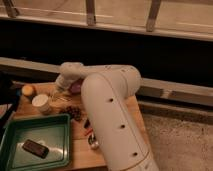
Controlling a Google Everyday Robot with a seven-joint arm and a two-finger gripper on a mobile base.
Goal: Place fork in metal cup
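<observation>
Gripper (59, 91) seemingly low beside white cup (41, 103).

Dim, warm light. Across the top of the frame, 3 upright posts (90, 12) stand before a pale surface (120, 15). Below them a wide dark band (160, 52) spans the frame. A pale ledge (180, 92) runs along its base. Speckled grey floor (185, 142) fills the lower right; a wooden table (79, 159) sits at lower left.
</observation>
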